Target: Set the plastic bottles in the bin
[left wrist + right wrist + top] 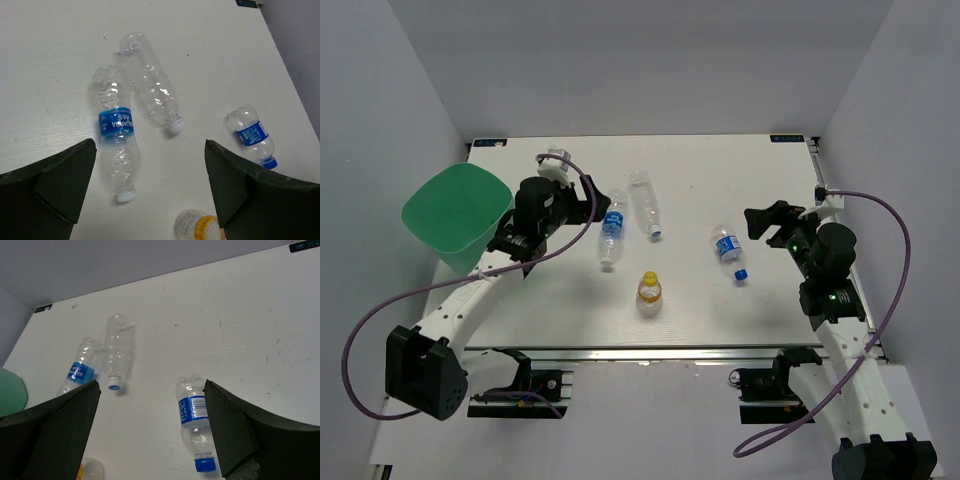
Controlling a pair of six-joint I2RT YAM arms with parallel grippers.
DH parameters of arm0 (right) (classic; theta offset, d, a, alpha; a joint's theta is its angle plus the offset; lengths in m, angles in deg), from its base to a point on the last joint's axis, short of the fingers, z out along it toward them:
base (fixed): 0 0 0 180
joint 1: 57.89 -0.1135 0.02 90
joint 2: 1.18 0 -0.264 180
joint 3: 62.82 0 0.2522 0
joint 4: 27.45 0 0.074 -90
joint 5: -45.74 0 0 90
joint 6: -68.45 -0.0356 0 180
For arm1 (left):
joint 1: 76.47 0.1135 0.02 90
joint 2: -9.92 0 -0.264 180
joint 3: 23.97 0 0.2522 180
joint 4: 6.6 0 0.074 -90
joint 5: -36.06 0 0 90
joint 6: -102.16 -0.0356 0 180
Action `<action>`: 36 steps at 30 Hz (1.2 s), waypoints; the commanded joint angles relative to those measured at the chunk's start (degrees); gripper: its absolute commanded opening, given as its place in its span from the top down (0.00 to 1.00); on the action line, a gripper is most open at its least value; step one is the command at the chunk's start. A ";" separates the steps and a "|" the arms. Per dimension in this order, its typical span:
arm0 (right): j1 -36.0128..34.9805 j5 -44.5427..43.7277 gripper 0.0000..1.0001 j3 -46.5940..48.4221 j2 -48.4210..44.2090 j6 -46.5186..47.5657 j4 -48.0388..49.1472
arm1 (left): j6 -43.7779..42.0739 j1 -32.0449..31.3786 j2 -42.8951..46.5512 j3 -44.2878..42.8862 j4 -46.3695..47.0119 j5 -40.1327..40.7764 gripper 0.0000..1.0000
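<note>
Now, left gripper (150, 146): wide open, holds nothing.
right gripper (151, 385): also wide open, empty.
labelled bottle (117, 150): lying just ahead of left gripper, bare bottle (150, 85) just beside it.
small bottle (194, 425): lying just ahead of right gripper.
yellow bottle (649, 290): upright, between the two grippers.
bin (455, 215): behind left gripper, at table (720, 180) edge.

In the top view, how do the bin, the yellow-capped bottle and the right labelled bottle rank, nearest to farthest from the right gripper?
1. right labelled bottle, just left of the right gripper
2. yellow-capped bottle, centre, near edge
3. bin, far left
</note>
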 commanded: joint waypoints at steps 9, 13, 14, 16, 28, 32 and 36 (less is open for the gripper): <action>0.16 11.40 0.11 -4.49 0.50 0.77 9.53 | -2.79 -1.78 -20.04 -9.21 -1.67 5.79 0.02; 0.16 11.84 0.11 -3.69 2.53 1.04 8.04 | -4.46 -2.04 -28.04 -14.22 -3.16 1.66 0.02; 0.16 12.02 0.11 -3.69 3.05 1.21 7.95 | -5.16 -2.04 -30.58 -15.62 -3.34 1.66 0.02; 0.16 11.93 0.11 -3.60 3.58 1.30 7.51 | -5.87 -2.04 -33.83 -16.50 -3.25 3.41 0.03; 0.16 9.47 0.11 -4.04 2.44 2.44 6.72 | -6.05 -1.87 -41.33 -22.39 -8.25 6.75 0.53; 0.16 10.17 0.11 -4.13 2.62 2.62 6.81 | -5.96 -1.16 -37.30 -21.96 -9.58 9.74 0.72; 0.16 10.96 0.11 -4.22 2.88 2.53 7.07 | -6.48 -0.99 -29.74 -22.48 -11.94 15.35 0.74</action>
